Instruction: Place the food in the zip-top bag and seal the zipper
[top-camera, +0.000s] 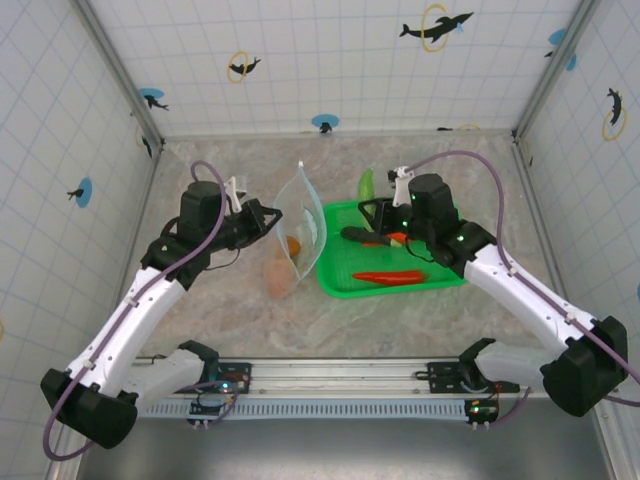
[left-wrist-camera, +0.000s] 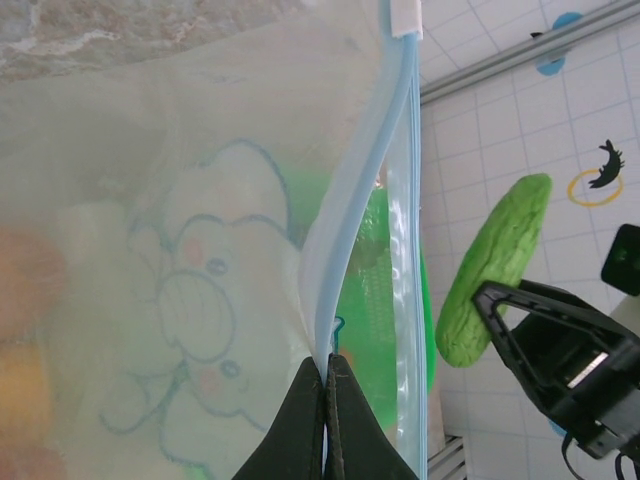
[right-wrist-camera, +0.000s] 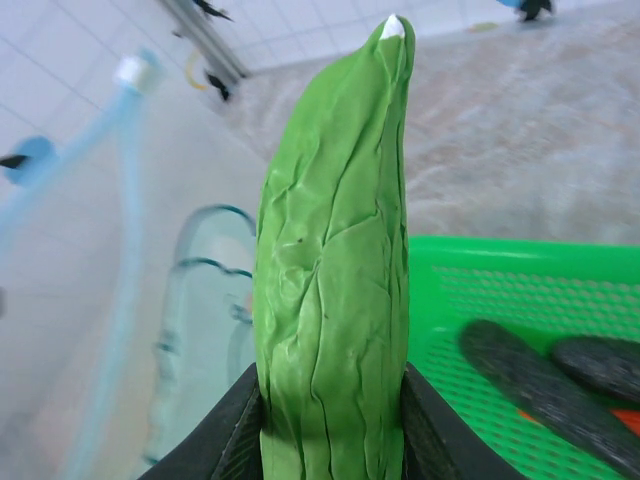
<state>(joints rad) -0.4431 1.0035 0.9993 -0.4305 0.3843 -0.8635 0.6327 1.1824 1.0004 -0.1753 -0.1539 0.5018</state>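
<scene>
Marbled tabletop (top-camera: 420, 330) carries the zip-top bag (top-camera: 300, 225), standing open beside the green basket (top-camera: 440, 282), with the left gripper (left-wrist-camera: 325, 372) clenched on its zipper (left-wrist-camera: 345, 250). The right gripper (right-wrist-camera: 330, 430) grasps the green piece (right-wrist-camera: 335, 230) near the bag's mouth, over the basket's far edge.

No legible text, numbers, brands or labels anywhere; zip-top bag (left-wrist-camera: 120, 130) carries wordless elephant print (left-wrist-camera: 200, 300).

Bright, even light, soft shadows; blurry zip-top bag (right-wrist-camera: 120, 300) in right wrist view.

Mottled table (top-camera: 200, 320) with zip-top bag (top-camera: 300, 225), green basket (top-camera: 340, 260)
</scene>
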